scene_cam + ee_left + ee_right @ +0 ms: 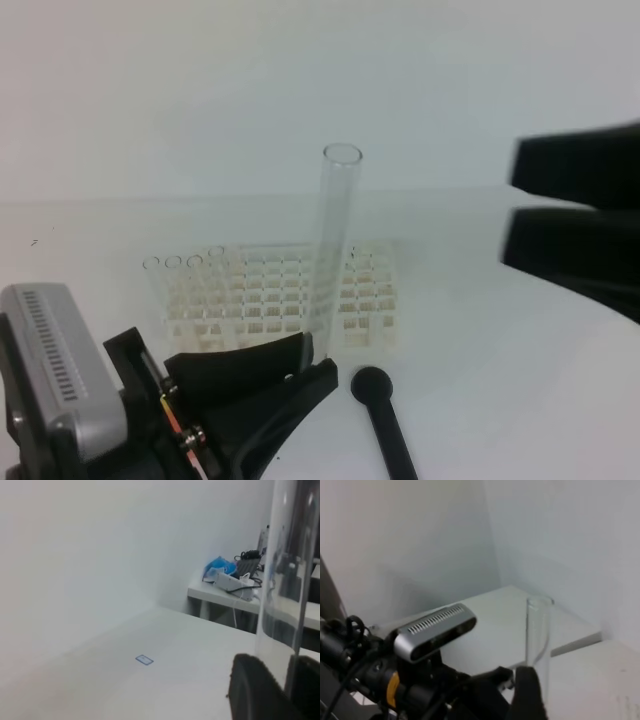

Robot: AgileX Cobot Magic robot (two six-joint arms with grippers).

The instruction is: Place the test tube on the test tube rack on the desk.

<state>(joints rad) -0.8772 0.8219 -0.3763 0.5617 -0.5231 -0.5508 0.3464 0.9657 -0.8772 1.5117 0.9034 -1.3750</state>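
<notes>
From the high view, the test tube (331,240) stands upright, its base at the front edge of the white test tube rack (280,298) on the desk (500,380), gripped low by the left gripper (300,365) at 7 o'clock, while the right gripper (575,215) hangs apart at 3 o'clock, jaws parted and empty. In the left wrist view, the tube fills the 3 o'clock edge between dark fingers (252,690). In the right wrist view, the tube rises at 5 o'clock beside the left arm's grey camera (435,630).

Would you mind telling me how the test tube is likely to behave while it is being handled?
The test tube looks like thin clear glass, so probably fragile and slippery. It is tall and slender, gripped low by the left gripper, so it may tilt. Round-walled, it would likely roll on the desk.
</notes>
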